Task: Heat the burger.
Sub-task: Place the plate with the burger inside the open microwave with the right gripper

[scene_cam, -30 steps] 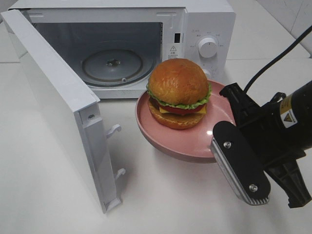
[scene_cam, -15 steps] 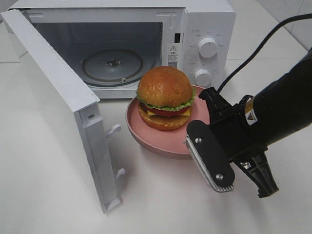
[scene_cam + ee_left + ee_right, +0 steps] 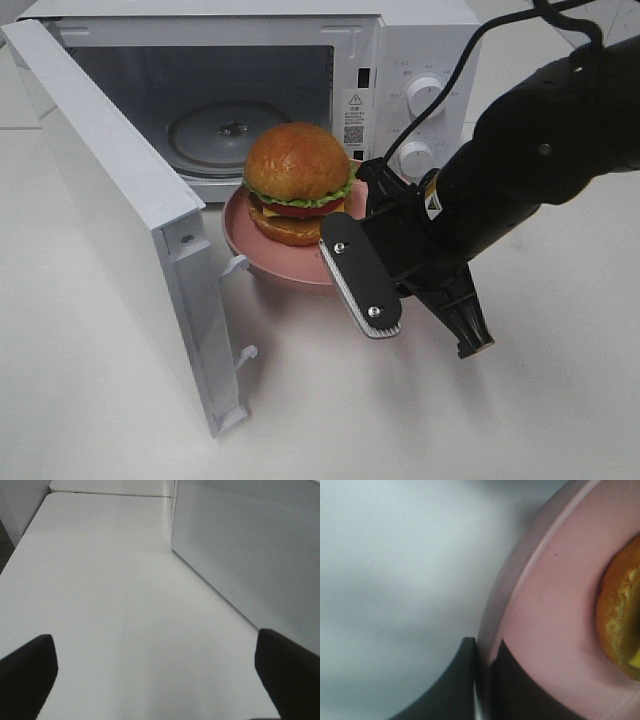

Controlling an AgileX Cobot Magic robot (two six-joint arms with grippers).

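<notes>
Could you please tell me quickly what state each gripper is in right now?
Left gripper: open, holding nothing.
Right gripper: closed on the rim of the pink plate, which carries the burger.

White table [image 3: 100,420], white microwave [image 3: 420,40] standing on it — door [image 3: 110,190] open

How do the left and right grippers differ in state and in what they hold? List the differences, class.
The left gripper is open, fingertips wide apart; the right gripper is shut on the rim of the pink plate. The left gripper holds nothing, above the table; the right gripper holds the plate bearing the burger before the open microwave. Both have dark fingers.
</notes>
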